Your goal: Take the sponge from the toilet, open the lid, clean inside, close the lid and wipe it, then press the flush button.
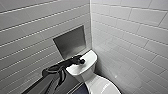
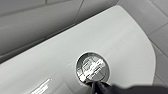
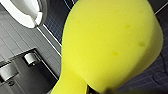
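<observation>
Two grippers busy. The left gripper [image 1: 81,60] touches the button [image 2: 93,67], spread unclear; the right gripper [image 3: 93,90] squeezes the sponge [image 3: 110,42].

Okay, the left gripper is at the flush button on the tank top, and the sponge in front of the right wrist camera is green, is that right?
Not quite. The sponge is bright yellow, not green, as the right wrist view shows. The rest holds: the left gripper is at the flush button on the tank top.
</observation>
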You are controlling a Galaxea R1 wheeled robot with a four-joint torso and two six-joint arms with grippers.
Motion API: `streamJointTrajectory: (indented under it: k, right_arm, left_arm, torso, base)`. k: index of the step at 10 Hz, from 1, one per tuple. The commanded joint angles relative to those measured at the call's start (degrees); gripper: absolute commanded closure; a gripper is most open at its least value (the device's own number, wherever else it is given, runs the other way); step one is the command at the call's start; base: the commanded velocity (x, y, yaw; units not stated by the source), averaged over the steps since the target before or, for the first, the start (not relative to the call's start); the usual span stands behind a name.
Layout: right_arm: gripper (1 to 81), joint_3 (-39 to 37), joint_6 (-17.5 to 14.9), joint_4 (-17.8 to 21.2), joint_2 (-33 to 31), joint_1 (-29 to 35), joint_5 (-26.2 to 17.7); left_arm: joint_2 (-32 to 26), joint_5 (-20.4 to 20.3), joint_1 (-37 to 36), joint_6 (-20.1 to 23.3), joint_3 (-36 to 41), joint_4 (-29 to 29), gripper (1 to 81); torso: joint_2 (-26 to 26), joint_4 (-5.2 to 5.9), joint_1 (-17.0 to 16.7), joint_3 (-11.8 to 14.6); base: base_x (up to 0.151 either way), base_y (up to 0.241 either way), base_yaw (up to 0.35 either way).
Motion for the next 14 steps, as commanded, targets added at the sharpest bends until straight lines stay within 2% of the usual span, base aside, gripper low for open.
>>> streamJointTrajectory:
  k: [1, 3, 7, 10, 13, 14]
  right_arm:
    - [81.1, 1.12, -0.3, -1.37, 1.3, -2.17, -4.0]
    - [81.1, 1.12, -0.3, -1.55, 1.3, -2.25, -3.99]
    - [81.1, 1.29, -0.22, -1.46, 1.39, -2.69, -3.38]
    - [81.1, 1.29, -0.12, -1.19, 1.3, -3.57, -1.71]
    - [81.1, 1.73, -0.12, -1.28, 1.48, -4.01, -1.71]
    - [81.1, 1.82, -0.21, -1.28, 1.56, -4.19, -1.71]
  left_arm:
    - [-0.17, 1.2, -9.42, 0.1, -0.21, 0.24, 81.1]
    - [0.53, 0.14, -9.25, 0.1, -0.21, 0.59, 81.1]
    - [0.97, -2.67, -9.33, 0.1, -0.21, 2.76, 81.1]
    - [1.75, -5.39, -5.91, 0.19, -0.13, 7.95, 81.1]
    - [3.69, -7.66, 0.06, 0.37, -0.21, 12.26, 81.1]
    - [3.85, -9.52, 1.56, 0.37, -0.21, 13.15, 81.1]
  torso:
    - [0.0, 0.0, 0.0, 0.13]
    - [0.02, 0.0, 0.02, -1.0]
    - [0.02, 0.0, 0.02, -1.09]
    - [0.02, 0.0, 0.05, -1.09]
    - [0.02, 0.0, 0.05, -1.09]
    - [0.02, 0.0, 0.05, -1.09]
  base:
    - [0.0, 0.0, 0.0]
    - [0.0, 0.0, 0.0]
    - [0.0, 0.0, 0.0]
    - [0.0, 0.0, 0.0]
    - [0.0, 0.0, 0.0]
    - [0.0, 0.0, 0.0]
